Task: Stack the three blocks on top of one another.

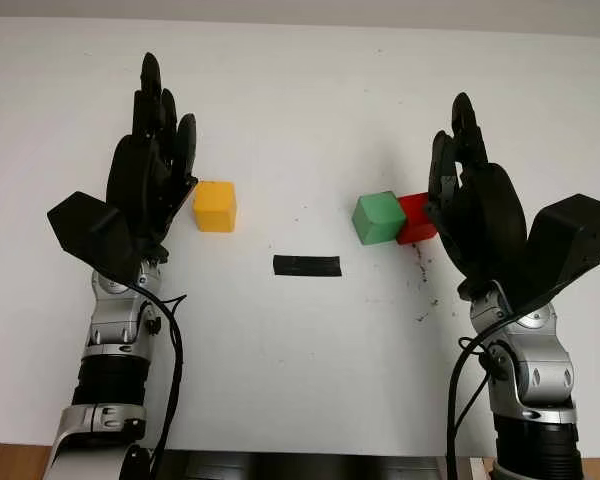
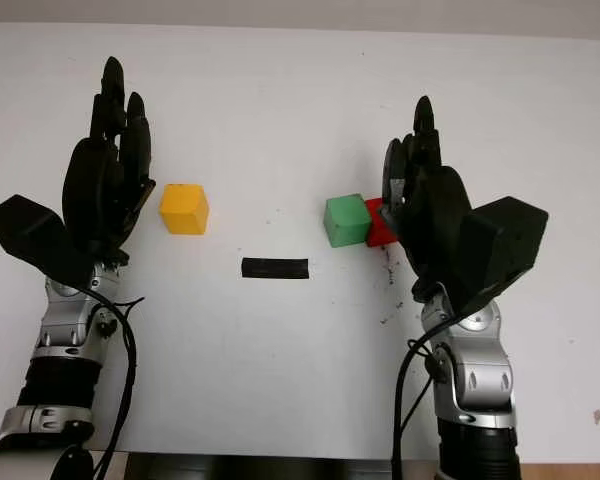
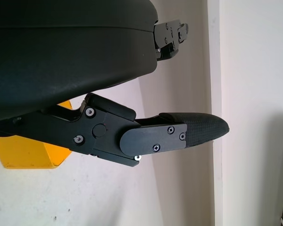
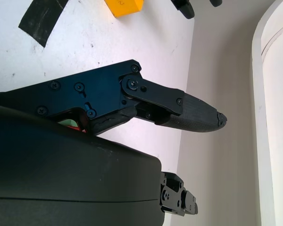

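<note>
Left hand [image 1: 152,165] raised over the white table [image 1: 300,110] on the robot's left side, open and holding nothing, palm turned inward toward the yellow block [image 1: 215,206]. Yellow block just beside that hand on its inner side, close to the palm but not clearly touching it; in the left wrist view, seen as a yellow face [image 3: 23,150] partly hidden behind the hand's lower finger [image 3: 179,134]

Right hand [image 1: 470,190] raised on the robot's right side, also open and gripping nothing, palm turned inward. Red block [image 1: 416,217] right against this hand's palm side, partly covered by it from the head camera; contact between the two impossible to confirm. Green block [image 1: 379,217] on the far side of the red one from the hand, touching or nearly touching the red block, slightly overlapping it in the left eye view. Both resting on the table, none stacked on another. In the right wrist view, a sliver of green and red [image 4: 71,123] tucked under the finger linkage, with one finger [image 4: 193,115] reaching out past it

Strip of black tape [image 1: 306,265] flat on the table between the two hands, nearer the robot than all three blocks, well apart from each hand. Small dark specks [image 1: 421,270] scattered on the table just beside the right hand's wrist
</note>
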Controlling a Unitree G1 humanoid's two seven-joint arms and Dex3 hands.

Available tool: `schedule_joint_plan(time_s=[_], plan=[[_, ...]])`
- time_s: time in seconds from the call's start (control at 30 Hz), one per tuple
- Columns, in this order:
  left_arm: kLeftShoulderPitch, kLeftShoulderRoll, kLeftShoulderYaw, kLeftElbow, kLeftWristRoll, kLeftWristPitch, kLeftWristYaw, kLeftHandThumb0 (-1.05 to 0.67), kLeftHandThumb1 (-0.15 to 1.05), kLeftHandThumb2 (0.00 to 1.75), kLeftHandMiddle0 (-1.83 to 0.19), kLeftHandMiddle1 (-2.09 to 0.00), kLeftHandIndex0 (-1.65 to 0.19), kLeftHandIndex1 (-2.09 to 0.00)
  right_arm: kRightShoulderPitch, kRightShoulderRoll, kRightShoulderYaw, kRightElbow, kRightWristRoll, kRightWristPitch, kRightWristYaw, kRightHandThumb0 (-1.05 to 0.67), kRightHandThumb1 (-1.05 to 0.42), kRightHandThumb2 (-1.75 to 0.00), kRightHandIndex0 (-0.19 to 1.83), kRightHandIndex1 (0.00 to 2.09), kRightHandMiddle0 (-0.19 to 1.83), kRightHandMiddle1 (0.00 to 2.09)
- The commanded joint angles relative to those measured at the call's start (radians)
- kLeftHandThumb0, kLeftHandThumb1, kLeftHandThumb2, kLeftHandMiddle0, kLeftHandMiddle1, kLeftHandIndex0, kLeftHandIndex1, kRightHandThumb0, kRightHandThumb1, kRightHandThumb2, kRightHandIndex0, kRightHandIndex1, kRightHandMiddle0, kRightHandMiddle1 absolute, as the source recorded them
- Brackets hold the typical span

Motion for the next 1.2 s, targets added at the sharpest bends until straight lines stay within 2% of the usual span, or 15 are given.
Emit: schedule_joint_plan(time_s=[0.0,0.37,0.47,0.5,0.57,0.6,0.63,0.7,0.73,0.8,1.0,1.17], plan=[[0.019,-0.004,-0.006,-0.030,0.005,0.006,0.005,-0.78,1.05,0.51,0.16,-0.06,0.15,-0.06,0.012,-0.009,-0.002,-0.027,0.002,0.010,0.002,-0.67,-1.05,-0.70,-0.19,0.00,-0.19,0.00],[0.022,-0.014,-0.014,-0.026,0.006,0.014,0.010,-0.80,1.05,0.49,0.16,-0.05,0.15,-0.05,-0.013,-0.026,-0.010,-0.016,0.002,0.021,0.013,-0.66,-1.05,-0.68,-0.19,0.00,-0.19,0.00],[0.025,-0.013,-0.011,-0.025,0.005,0.007,0.011,-0.79,1.05,0.50,0.17,-0.05,0.16,-0.05,-0.029,-0.086,-0.010,-0.035,-0.080,0.012,-0.012,-0.72,-1.05,-0.38,-0.11,0.05,-0.10,0.05],[0.024,-0.013,-0.010,-0.023,0.004,0.003,0.011,-0.79,1.05,0.50,0.16,-0.05,0.16,-0.05,-0.037,-0.114,-0.017,-0.044,-0.096,0.009,-0.003,-0.69,-1.03,-0.23,-0.07,0.06,-0.05,0.08],[0.025,-0.012,-0.010,-0.025,0.006,0.002,0.014,-0.79,1.05,0.51,0.16,-0.06,0.15,-0.05,-0.060,-0.194,-0.028,-0.052,-0.128,0.010,0.039,-0.63,-0.97,-0.11,-0.04,0.08,-0.01,0.10],[0.026,-0.012,-0.010,-0.027,0.007,0.003,0.015,-0.79,1.05,0.51,0.16,-0.06,0.15,-0.06,-0.071,-0.253,-0.026,-0.050,-0.154,0.005,0.075,-0.63,-0.92,-0.08,-0.04,0.56,0.03,0.13],[0.027,-0.013,-0.009,-0.029,0.004,0.004,0.015,-0.79,1.05,0.52,0.16,-0.06,0.15,-0.06,-0.081,-0.327,-0.016,-0.050,-0.196,0.003,0.118,-0.62,-0.89,-0.06,-0.11,0.76,0.04,0.15],[0.030,-0.014,-0.010,-0.032,0.001,0.004,0.013,-0.78,1.05,0.52,0.16,-0.05,0.16,-0.05,-0.098,-0.455,0.003,-0.043,-0.285,-0.010,0.187,-0.61,-0.84,-0.05,-0.14,0.59,0.08,0.18],[0.032,-0.015,-0.010,-0.035,0.001,0.006,0.012,-0.77,1.05,0.53,0.16,-0.05,0.16,-0.05,-0.106,-0.509,0.012,-0.029,-0.324,-0.035,0.214,-0.61,-0.80,-0.05,-0.07,0.43,0.15,0.18],[0.035,-0.015,-0.011,-0.037,0.000,0.006,0.011,-0.77,1.05,0.54,0.17,-0.05,0.17,-0.04,-0.119,-0.579,0.013,0.008,-0.354,-0.095,0.262,-0.60,-0.75,-0.04,0.00,0.32,0.22,0.18],[0.044,-0.023,-0.013,-0.048,0.000,0.017,0.017,-0.78,1.05,0.54,0.17,-0.05,0.17,-0.05,-0.139,-0.714,0.040,0.069,-0.430,-0.206,0.374,-0.57,-0.71,-0.06,0.08,0.17,0.29,0.12],[0.042,-0.025,-0.016,-0.053,0.006,0.021,0.022,-0.79,1.05,0.53,0.18,-0.05,0.17,-0.05,-0.157,-0.779,0.112,0.076,-0.526,-0.230,0.466,-0.62,-0.76,-0.07,0.07,0.12,0.32,0.09]])
